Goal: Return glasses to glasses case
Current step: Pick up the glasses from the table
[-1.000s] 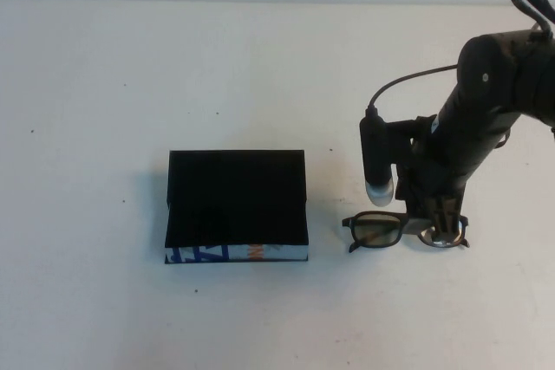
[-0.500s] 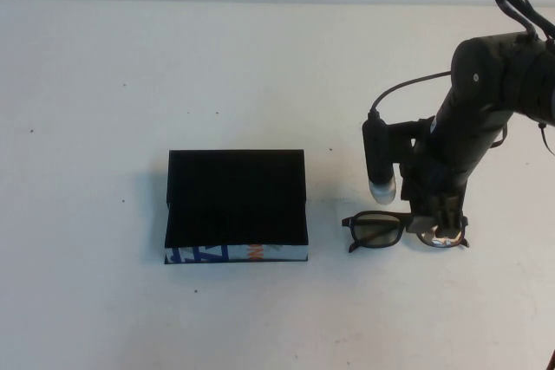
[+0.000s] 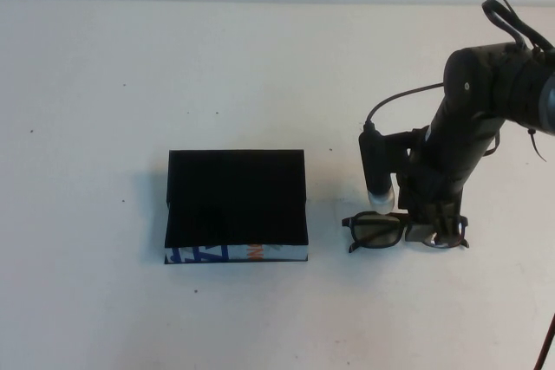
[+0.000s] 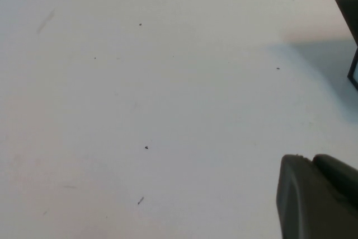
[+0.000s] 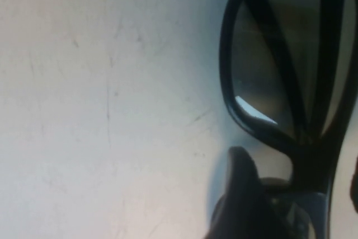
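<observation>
Glasses: table, lower right, near case at centre. Right gripper: down over right lens, fingers straddling frame; closure indeterminate. Left gripper: parked. Risk: off-centre grasp, glasses tilt or slip.

**Right arm sinks onto the glasses**

We see the right gripper lower than a second ago, now down over the right-hand lens of the black plastic rectangular-framed glasses, hiding most of it. The arm's dark upper joint has swung a little leftward, and its white-tipped black cylinder now overlaps the frame's top edge.
</observation>
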Available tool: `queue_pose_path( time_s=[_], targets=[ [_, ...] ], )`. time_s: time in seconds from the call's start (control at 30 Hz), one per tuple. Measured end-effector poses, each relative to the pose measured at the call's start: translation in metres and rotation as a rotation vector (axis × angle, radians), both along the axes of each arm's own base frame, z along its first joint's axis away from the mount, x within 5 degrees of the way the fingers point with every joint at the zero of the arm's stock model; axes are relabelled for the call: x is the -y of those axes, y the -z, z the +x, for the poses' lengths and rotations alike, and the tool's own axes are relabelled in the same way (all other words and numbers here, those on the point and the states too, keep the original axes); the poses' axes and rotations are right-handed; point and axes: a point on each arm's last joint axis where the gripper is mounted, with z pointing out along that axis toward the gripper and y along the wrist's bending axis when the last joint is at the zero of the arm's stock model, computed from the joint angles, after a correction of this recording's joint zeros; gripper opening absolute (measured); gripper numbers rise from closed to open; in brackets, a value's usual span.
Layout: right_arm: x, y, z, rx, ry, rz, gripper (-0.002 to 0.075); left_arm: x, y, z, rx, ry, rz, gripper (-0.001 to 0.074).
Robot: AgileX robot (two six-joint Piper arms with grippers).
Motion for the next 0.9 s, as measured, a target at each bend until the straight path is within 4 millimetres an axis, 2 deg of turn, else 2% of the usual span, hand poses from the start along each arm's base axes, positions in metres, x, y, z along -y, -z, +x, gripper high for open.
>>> queue_pose_path(
  time_s=[0.33,0.57,0.73,0.9],
  targets=[
    [-0.0002,-0.0004,0.0002,0.001,0.001,0.002,0.0353,0.0000,0.0000,0.0000,0.000,0.000,0.000,-0.0004],
    [-0.0011,0.0071,0.0014,-0.018,0.003,-0.001,0.0351,0.0000,0.0000,0.0000,0.000,0.000,0.000,-0.0004],
    [-0.0018,0.0051,0.0022,-0.022,0.003,0.002,0.0306,0.0000,0.0000,0.0000,0.000,0.000,0.000,-0.0004],
    [-0.0030,-0.0003,0.0036,-0.026,0.001,0.007,0.0227,0.0000,0.0000,0.0000,0.000,0.000,0.000,-0.0004]
  ],
)
